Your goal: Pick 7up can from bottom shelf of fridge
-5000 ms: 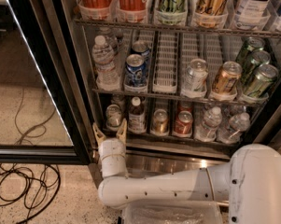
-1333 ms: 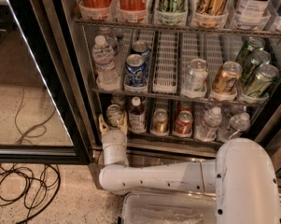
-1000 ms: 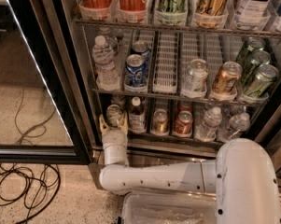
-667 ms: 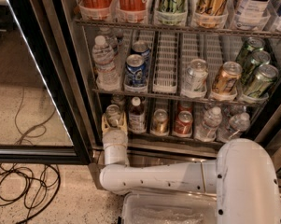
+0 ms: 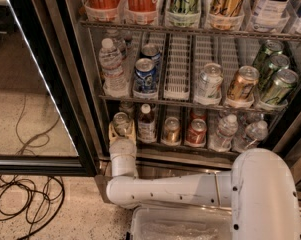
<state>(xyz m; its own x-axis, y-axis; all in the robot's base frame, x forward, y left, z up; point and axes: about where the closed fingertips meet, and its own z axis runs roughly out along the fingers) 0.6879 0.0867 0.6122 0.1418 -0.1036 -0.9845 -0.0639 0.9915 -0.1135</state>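
The 7up can [image 5: 121, 120], pale silvery-green with a shiny top, stands upright in the leftmost lane of the bottom shelf [image 5: 190, 151] of the fridge [image 5: 65, 84]. My gripper [image 5: 122, 132] reaches up from the white arm [image 5: 165, 189] at the front of that lane. Its tan fingers [image 5: 112, 132] sit on either side of the can's lower half and press against it. The can still rests on the rack.
To the can's right stand a brown bottle [image 5: 146, 124], a copper-gold can [image 5: 171, 130], a red can [image 5: 195, 131] and two water bottles [image 5: 223, 132]. The open glass door [image 5: 20, 84] stands left, with cables [image 5: 25, 199] on the floor. A translucent bin [image 5: 180, 226] sits below my arm.
Since five seconds ago my gripper has moved in around the 7up can. Over the last second it has hardly moved.
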